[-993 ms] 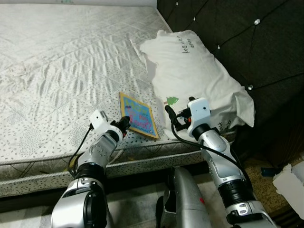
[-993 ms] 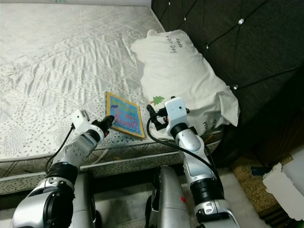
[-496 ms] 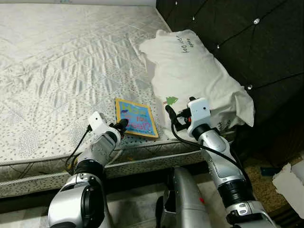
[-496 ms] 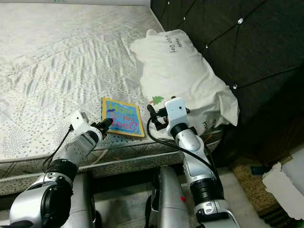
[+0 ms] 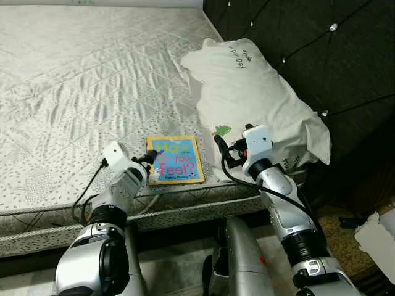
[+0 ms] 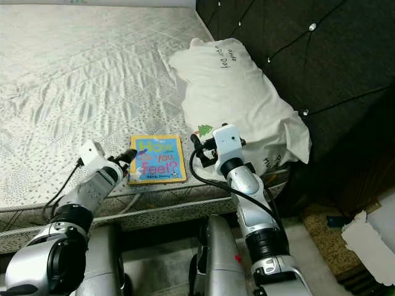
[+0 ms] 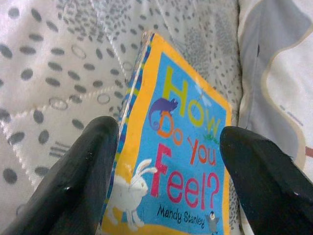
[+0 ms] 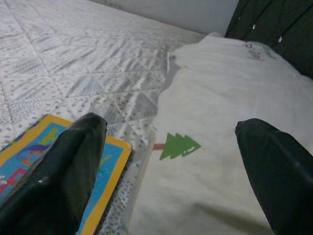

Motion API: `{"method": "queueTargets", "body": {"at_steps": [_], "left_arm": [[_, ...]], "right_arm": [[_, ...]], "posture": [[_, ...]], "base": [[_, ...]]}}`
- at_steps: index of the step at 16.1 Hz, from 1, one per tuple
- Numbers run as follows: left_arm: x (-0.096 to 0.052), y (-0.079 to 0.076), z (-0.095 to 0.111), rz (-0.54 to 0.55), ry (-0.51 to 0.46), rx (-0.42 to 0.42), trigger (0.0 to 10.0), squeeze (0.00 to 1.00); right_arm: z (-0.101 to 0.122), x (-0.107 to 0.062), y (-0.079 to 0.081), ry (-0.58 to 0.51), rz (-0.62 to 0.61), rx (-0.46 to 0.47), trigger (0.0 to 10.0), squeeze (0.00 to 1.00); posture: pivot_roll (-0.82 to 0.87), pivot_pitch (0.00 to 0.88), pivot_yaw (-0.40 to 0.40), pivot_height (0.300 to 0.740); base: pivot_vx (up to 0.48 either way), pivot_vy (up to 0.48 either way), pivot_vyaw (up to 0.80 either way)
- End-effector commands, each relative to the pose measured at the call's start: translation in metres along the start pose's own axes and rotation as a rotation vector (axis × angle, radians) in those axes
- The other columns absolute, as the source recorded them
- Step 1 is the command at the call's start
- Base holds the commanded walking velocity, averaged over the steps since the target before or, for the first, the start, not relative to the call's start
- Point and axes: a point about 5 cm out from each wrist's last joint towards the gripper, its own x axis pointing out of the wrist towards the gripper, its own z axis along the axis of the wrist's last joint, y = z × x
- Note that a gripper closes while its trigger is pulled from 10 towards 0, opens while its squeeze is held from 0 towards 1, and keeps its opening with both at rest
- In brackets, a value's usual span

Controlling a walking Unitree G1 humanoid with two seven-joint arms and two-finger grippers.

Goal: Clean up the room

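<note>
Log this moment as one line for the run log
left gripper: open, at book | book: flat on mattress | right gripper: open, over pillow

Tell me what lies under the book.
The book lies flat on the bare quilted mattress, near its front edge beside the pillow. Whatever sits directly beneath its cover is hidden.

The book [image 5: 175, 160] has a blue cover with a yellow border and multicoloured lettering. The mattress [image 5: 80, 80] is pale grey-white with a quilted, dotted pattern. The pillow [image 5: 253, 92] is cream with a small green tree print. The headboard [image 5: 333, 55] at right is dark and tufted.
</note>
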Motion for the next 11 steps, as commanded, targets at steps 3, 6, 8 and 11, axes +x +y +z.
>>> {"method": "queueTargets", "body": {"at_steps": [3, 6, 8, 11], "left_arm": [[-0.005, 0.006, 0.007, 0.018, -0.034, 0.033, 10.0, 1.00], [-0.018, 0.004, 0.021, 0.012, -0.162, 0.103, 10.0, 1.00], [-0.041, 0.007, 0.029, 0.042, -0.278, 0.203, 10.0, 1.00], [-0.064, 0.010, 0.043, 0.061, -0.401, 0.292, 10.0, 1.00]], "right_arm": [[0.005, 0.006, -0.002, -0.018, -0.007, -0.005, 10.0, 0.00], [0.006, 0.011, -0.003, -0.023, -0.012, -0.008, 10.0, 0.00], [0.010, 0.018, -0.003, -0.039, -0.019, -0.004, 10.0, 0.00], [0.014, 0.028, -0.003, -0.047, -0.034, 0.015, 10.0, 0.00]], "posture": [[0.02, 0.026, -0.062, 0.535], [0.04, 0.000, -0.058, 0.535], [0.07, 0.000, -0.049, 0.535], [0.09, 0.000, -0.045, 0.535]], "base": [[0.000, 0.000, 0.00], [0.000, 0.000, 0.00], [0.000, 0.000, 0.00], [0.000, 0.000, 0.00]]}}
